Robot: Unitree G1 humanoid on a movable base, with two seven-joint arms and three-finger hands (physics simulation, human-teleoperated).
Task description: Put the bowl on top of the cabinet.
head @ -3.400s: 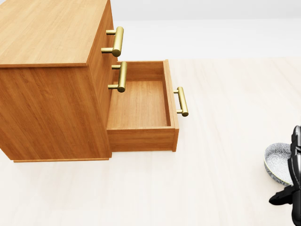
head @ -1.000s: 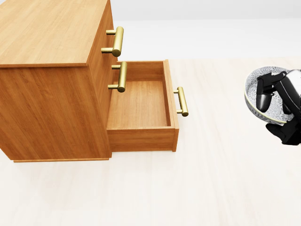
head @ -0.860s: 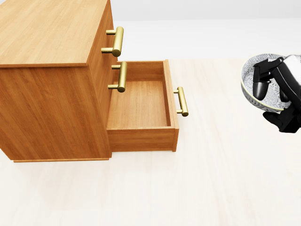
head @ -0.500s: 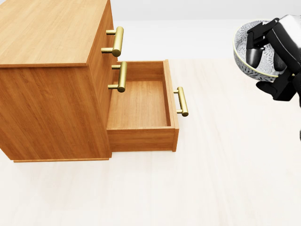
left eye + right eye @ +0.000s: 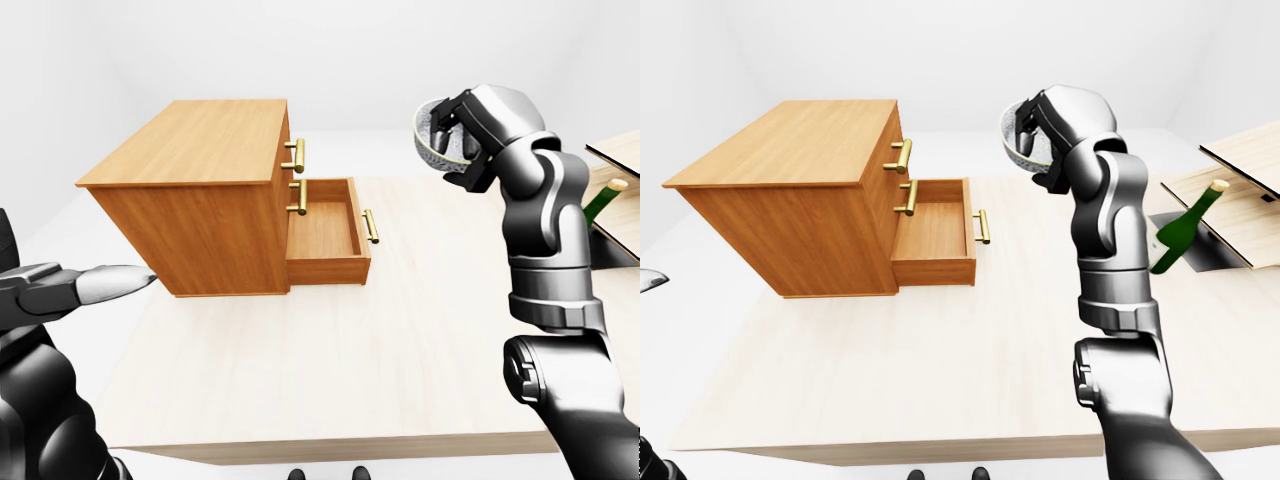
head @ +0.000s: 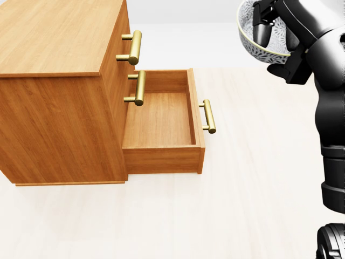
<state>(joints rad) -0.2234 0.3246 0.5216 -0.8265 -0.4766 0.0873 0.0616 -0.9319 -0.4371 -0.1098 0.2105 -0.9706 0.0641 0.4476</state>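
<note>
My right hand [image 6: 272,24] is shut on the rim of a grey-patterned bowl [image 6: 249,29] and holds it tilted, high at the top right of the head view. The bowl hangs in the air above the table, to the right of the wooden cabinet [image 6: 54,38], well apart from it and about level with its flat top. The cabinet's lower drawer [image 6: 161,118] is pulled out and holds nothing; its upper drawers are closed, with brass handles [image 6: 133,47]. My left hand [image 5: 110,282] shows clearly only in the left-eye view, low at the left, fingers stretched out and holding nothing.
A green bottle [image 5: 1185,228] leans at the right of the right-eye view, beside light wooden boards [image 5: 1240,190]. The pale table [image 5: 330,380] ends in an edge at the bottom of both eye views. The drawer's brass handle [image 6: 209,116] sticks out to the right.
My right hand has lifted the bowl from the table at the lower right up and leftward to the top of the head view. Camera and cabinet have not moved.
</note>
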